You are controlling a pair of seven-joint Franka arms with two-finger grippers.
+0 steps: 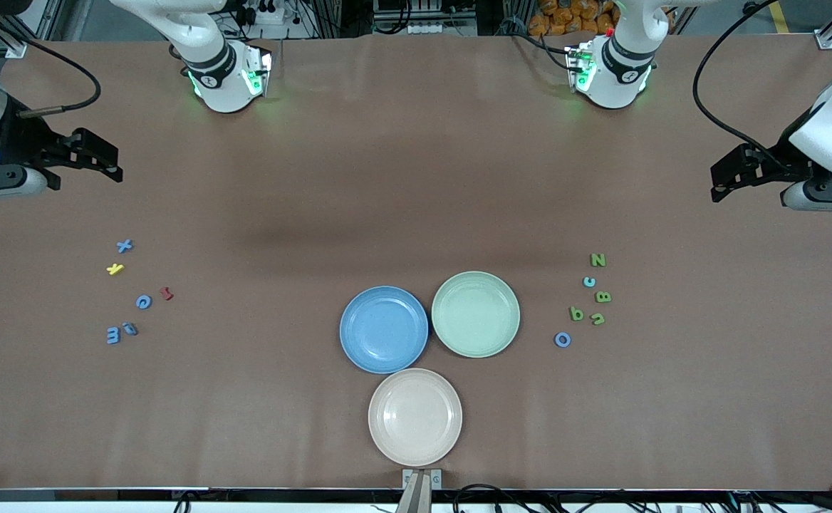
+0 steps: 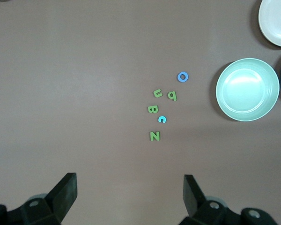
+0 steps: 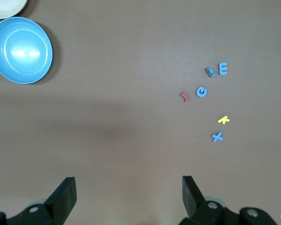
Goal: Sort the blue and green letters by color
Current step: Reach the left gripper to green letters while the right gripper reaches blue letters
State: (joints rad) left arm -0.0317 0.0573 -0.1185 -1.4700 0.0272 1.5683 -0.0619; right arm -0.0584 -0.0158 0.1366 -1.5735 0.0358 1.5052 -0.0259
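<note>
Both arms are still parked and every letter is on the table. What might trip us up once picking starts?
1. The yellow letter and red letter lie among the blue letters toward the right arm's end; a careless pick may sort them.
2. The green letters cluster tightly beside a light blue c; the open left gripper may nudge neighbours.
3. The blue plate and green plate nearly touch, so drops may miss.

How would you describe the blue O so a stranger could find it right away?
Start at the green plate and look toward the left arm's end of the table, where a cluster of small letters lies. The blue O is the ring-shaped one nearest the front camera; its closest neighbours are green.
</note>
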